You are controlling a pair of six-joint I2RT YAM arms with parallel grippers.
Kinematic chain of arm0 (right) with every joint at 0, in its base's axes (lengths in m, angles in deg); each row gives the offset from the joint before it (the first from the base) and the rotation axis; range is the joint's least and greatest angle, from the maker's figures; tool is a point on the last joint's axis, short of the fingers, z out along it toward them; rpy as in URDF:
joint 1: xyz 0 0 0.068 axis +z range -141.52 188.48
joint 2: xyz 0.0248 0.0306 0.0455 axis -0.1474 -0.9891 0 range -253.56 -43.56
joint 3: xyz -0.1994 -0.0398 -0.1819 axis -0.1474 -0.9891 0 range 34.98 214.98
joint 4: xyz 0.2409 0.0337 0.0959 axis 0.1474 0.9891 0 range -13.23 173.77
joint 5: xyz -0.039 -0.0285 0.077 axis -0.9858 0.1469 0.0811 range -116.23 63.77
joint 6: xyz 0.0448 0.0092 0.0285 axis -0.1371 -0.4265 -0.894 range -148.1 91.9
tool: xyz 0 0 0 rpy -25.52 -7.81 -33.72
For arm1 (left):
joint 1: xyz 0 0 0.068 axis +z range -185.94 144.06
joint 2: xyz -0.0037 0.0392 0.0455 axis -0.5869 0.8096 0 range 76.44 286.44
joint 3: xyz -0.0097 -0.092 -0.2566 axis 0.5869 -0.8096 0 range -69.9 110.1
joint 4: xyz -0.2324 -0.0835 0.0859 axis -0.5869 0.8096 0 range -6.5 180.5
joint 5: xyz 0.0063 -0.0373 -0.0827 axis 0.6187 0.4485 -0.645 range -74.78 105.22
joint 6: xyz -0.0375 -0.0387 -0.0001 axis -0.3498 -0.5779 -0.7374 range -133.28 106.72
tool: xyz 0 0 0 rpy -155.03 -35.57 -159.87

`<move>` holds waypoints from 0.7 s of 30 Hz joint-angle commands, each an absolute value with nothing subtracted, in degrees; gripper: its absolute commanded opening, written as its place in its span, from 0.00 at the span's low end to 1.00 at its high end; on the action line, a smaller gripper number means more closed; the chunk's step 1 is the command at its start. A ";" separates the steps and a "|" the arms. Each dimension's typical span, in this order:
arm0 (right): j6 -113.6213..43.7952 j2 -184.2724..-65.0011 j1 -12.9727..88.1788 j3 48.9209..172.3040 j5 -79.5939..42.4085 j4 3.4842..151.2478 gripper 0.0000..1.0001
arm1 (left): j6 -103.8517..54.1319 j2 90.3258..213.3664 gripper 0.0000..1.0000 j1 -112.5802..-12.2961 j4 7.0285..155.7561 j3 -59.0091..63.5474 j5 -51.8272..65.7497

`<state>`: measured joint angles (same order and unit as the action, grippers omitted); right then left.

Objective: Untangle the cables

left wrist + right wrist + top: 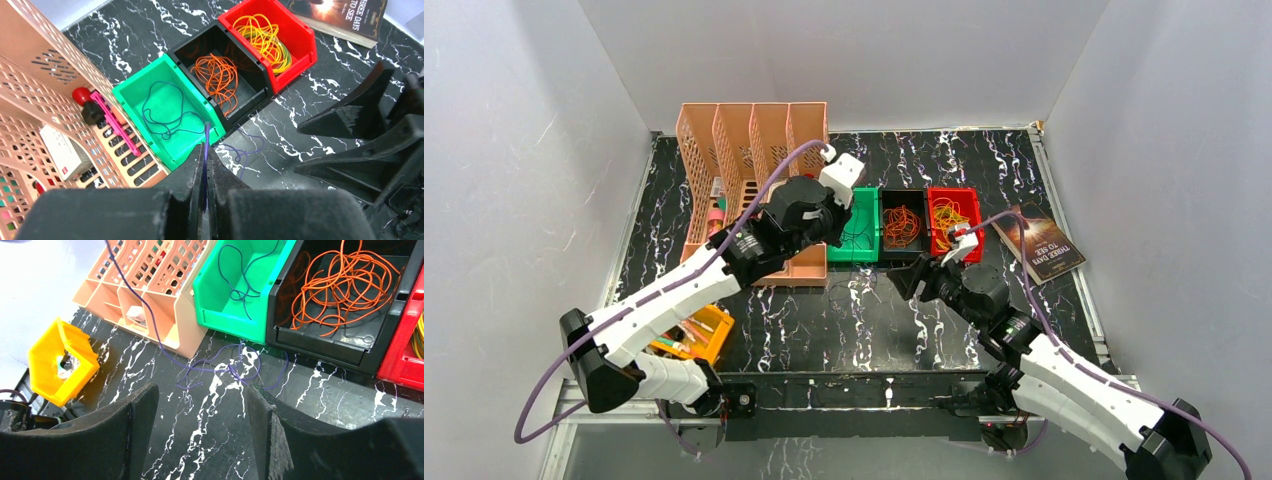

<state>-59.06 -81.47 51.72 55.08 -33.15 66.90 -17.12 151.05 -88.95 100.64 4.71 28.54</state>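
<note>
My left gripper (205,149) is shut on a thin dark blue cable (206,135), held above the front of the green bin (131,89). The cable's lower end lies in loose loops on the table (225,365) in front of the bins. Another dark blue cable (165,112) lies in the green bin. Orange cables (220,80) fill the black bin (260,65). Yellow and orange cables (265,37) fill the red bin (305,40). My right gripper (200,390) is open and empty, well above the table and near the loops. In the top view, the left gripper (839,225) and right gripper (906,280) flank the bins' front.
A peach file organizer (744,150) stands left of the green bin, with a pink pen and a white box in it. A yellow bin (694,335) sits near the left arm's base. A book (1044,245) lies at the right. White walls enclose the table.
</note>
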 commanded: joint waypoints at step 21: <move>-42.59 -88.74 51.72 55.42 -27.71 47.27 0.76 | -7.98 150.88 0.00 -89.22 103.09 26.78 26.50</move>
<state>-47.28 -86.87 51.72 55.05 -28.78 55.76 -9.27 150.85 -88.95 102.63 23.83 27.87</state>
